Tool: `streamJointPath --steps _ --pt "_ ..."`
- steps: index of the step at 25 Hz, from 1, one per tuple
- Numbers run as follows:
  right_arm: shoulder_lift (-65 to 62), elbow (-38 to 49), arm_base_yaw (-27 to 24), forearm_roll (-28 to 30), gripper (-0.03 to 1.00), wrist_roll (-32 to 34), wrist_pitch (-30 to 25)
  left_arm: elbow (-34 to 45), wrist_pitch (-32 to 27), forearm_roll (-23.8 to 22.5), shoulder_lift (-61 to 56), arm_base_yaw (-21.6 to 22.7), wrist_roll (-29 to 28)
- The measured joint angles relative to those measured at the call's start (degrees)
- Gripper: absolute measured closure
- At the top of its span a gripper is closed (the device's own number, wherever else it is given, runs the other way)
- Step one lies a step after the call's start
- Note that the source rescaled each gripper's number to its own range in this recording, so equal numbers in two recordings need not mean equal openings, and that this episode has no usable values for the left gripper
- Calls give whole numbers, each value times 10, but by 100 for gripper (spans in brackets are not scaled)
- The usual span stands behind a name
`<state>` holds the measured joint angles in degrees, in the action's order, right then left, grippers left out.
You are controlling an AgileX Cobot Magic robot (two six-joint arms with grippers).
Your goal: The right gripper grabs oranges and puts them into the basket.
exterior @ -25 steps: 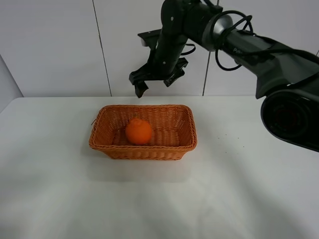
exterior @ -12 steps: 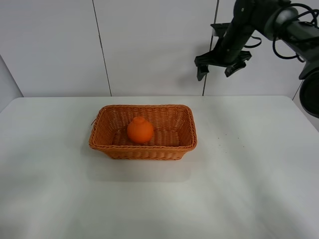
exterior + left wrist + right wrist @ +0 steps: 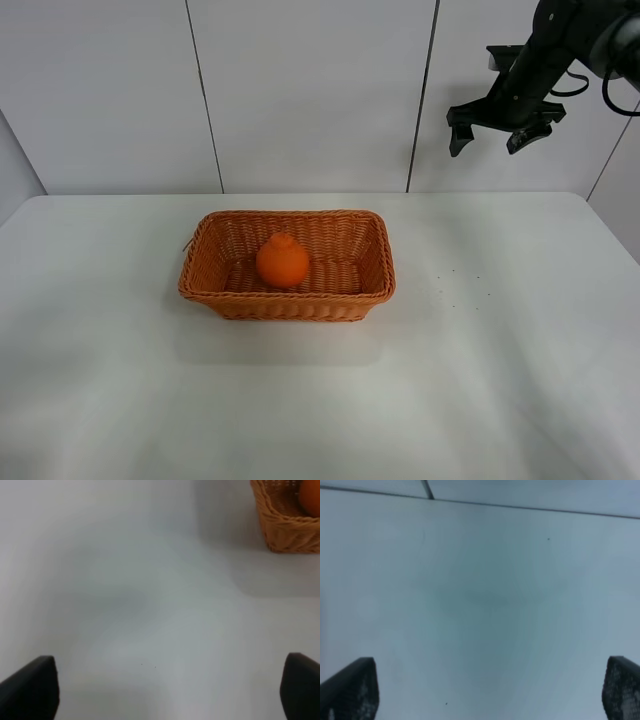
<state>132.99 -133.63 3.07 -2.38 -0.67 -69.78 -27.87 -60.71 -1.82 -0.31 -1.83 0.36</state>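
Orange [image 3: 281,261] resting inside basket [image 3: 215,289], left of centre, knob up. Basket standing on white worktop [image 3: 480,380]. Right pincer [image 3: 490,132] raised high at far right, well apart from basket, fingers spread, holding nothing. Left pincer [image 3: 165,690] also spread and empty, above bare worktop near basket corner.

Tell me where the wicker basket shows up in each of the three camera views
Exterior high: the basket sits on the table, left of centre, holding the orange.
Left wrist: only one corner of the basket shows, at the picture's upper right edge.
Right wrist: not in it; only bare white surface.
Shared landmark: the orange, seen in the exterior and left wrist views.
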Motion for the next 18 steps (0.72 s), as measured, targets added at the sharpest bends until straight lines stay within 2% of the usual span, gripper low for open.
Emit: streamJointPath --steps 4,8,18 --pt "-38 56 0 0 -1 0 0 0 0 0 0 0 0" --pt "-120 168 0 0 -1 0 1 0 0 0 0 0 0" --pt "-448 590 0 -6 -1 0 1 0 0 0 0 0 0"
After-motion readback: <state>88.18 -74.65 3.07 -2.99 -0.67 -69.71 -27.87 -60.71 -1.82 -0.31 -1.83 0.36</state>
